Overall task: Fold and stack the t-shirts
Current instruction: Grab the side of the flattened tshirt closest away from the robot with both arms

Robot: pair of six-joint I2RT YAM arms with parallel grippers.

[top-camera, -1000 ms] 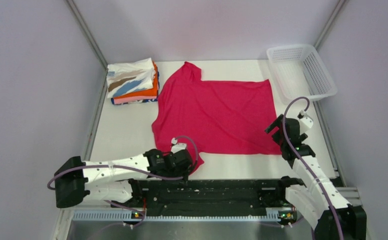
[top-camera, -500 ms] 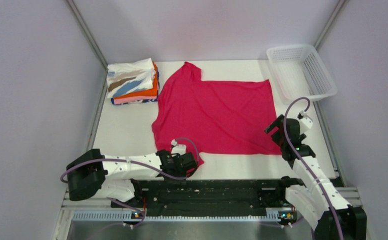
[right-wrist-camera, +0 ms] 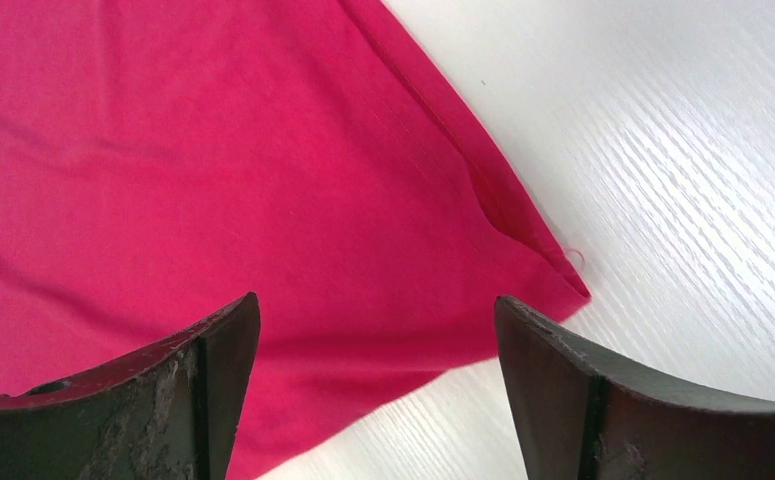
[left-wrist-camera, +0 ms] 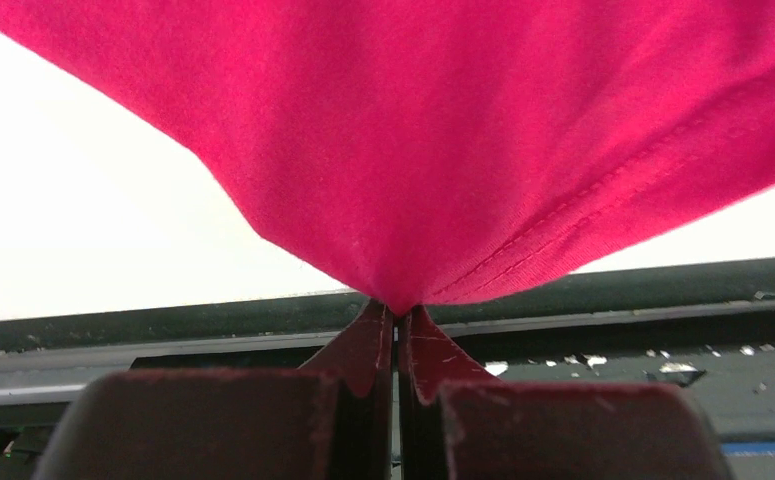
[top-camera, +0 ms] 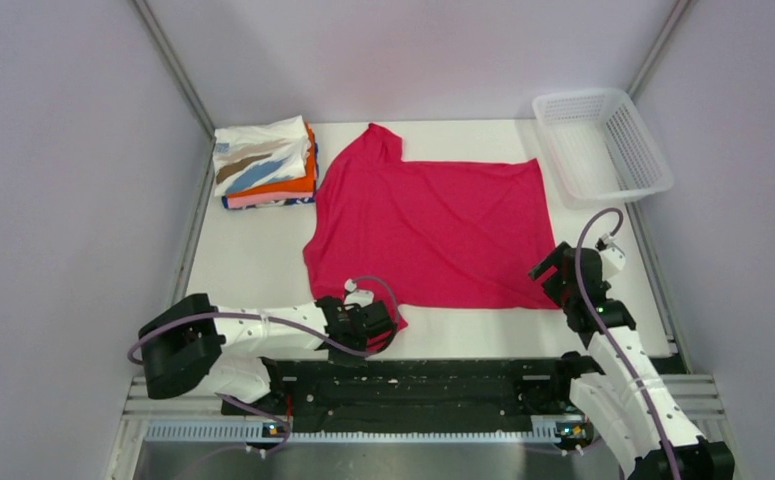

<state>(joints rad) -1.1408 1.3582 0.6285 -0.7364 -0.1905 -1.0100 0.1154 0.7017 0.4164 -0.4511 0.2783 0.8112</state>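
A magenta-red t-shirt (top-camera: 433,230) lies spread flat in the middle of the white table. My left gripper (top-camera: 381,325) is at its near left corner, shut on a pinch of the shirt's hem (left-wrist-camera: 398,290), which rises in a peak from the closed jaws. My right gripper (top-camera: 553,275) hovers over the near right corner of the t-shirt (right-wrist-camera: 553,275), open, with cloth and bare table showing between its fingertips (right-wrist-camera: 228,340). A stack of folded t-shirts (top-camera: 265,165), the top one white with tan and blue streaks, sits at the back left.
A white plastic mesh basket (top-camera: 603,145) stands at the back right corner. Grey walls close in the table on three sides. A black rail (top-camera: 433,380) runs along the near edge between the arm bases.
The left gripper came down at the shirt's near left corner and shut on the hem. The right gripper came down and nearer to the near right corner, still open.
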